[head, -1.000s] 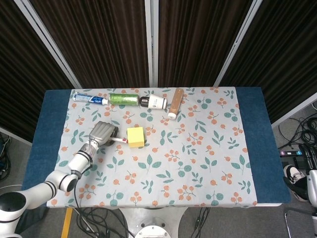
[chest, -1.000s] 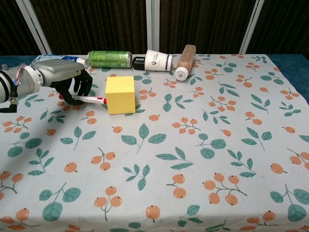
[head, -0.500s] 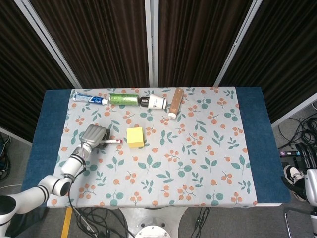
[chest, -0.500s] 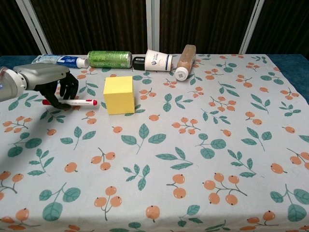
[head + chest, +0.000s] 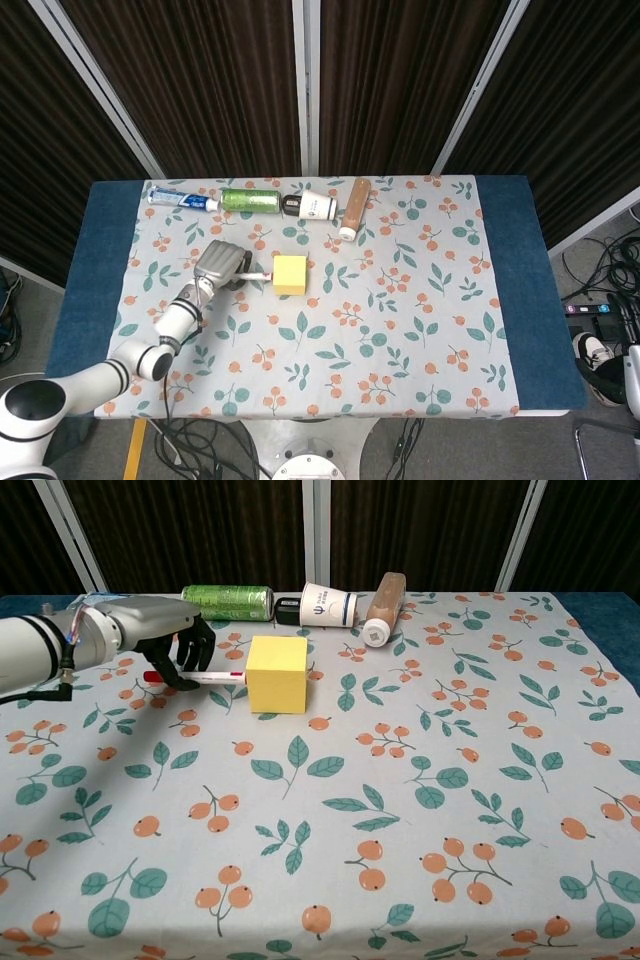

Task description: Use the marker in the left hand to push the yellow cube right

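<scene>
A yellow cube (image 5: 290,275) (image 5: 277,674) sits on the floral tablecloth, left of the middle. My left hand (image 5: 222,263) (image 5: 170,645) lies just left of it and grips a white marker with a red tip (image 5: 257,276) (image 5: 200,678). The marker points right, level with the table, and its tip touches the cube's left face. My right hand shows at the right edge of the head view.
Along the far edge lie a toothpaste tube (image 5: 182,199), a green can (image 5: 250,200) (image 5: 227,602), a white paper cup with a dark bottle left of it (image 5: 315,207) (image 5: 328,605) and a brown bottle (image 5: 354,207) (image 5: 383,606). Blue cloth (image 5: 100,260) borders the table's sides.
My left hand drew back to the left with the marker, then came right again. The marker tip now presses the cube, which sits further right than before.
</scene>
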Motion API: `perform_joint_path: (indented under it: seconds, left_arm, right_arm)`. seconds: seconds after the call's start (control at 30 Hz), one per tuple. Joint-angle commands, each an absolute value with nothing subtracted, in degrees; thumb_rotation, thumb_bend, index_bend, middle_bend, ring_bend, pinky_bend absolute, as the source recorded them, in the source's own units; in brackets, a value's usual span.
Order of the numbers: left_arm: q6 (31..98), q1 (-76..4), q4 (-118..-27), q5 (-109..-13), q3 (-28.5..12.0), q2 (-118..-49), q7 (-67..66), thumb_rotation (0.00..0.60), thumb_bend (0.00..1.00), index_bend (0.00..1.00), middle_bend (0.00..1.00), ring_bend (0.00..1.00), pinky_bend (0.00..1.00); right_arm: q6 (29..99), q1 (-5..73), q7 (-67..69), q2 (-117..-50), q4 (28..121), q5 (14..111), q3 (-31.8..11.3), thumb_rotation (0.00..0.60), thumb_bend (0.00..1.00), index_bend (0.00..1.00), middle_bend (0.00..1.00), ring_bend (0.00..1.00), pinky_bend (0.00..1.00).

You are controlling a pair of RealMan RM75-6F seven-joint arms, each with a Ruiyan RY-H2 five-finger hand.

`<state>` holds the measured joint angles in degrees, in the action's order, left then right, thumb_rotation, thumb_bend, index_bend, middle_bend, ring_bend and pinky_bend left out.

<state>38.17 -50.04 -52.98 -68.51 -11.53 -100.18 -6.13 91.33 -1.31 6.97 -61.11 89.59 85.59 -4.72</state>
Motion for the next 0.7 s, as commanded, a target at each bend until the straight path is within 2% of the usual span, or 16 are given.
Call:
perform_joint_path:
  seconds: [0.03, 0.7]
  left_arm:
    - [37.51, -51.10, -52.15, -68.62, -11.73, -101.00, -6.42, 0.600, 0.43, 0.65, 0.69, 0.50, 0.55]
    - [35.17, -59.64, -50.99, -66.02, -14.69, -106.21, -11.84, 0.600, 0.43, 0.65, 0.69, 0.50, 0.55]
  right_arm:
    - [91.41, -1.41, 7.04, -61.10, 89.54, 85.54, -4.72, 0.600, 0.07, 0.00, 0.06, 0.00, 0.01]
    - [91.55, -2.32, 8.33, -60.69, 88.68, 84.69, -4.75, 0.600, 0.07, 0.00, 0.06, 0.00, 0.01]
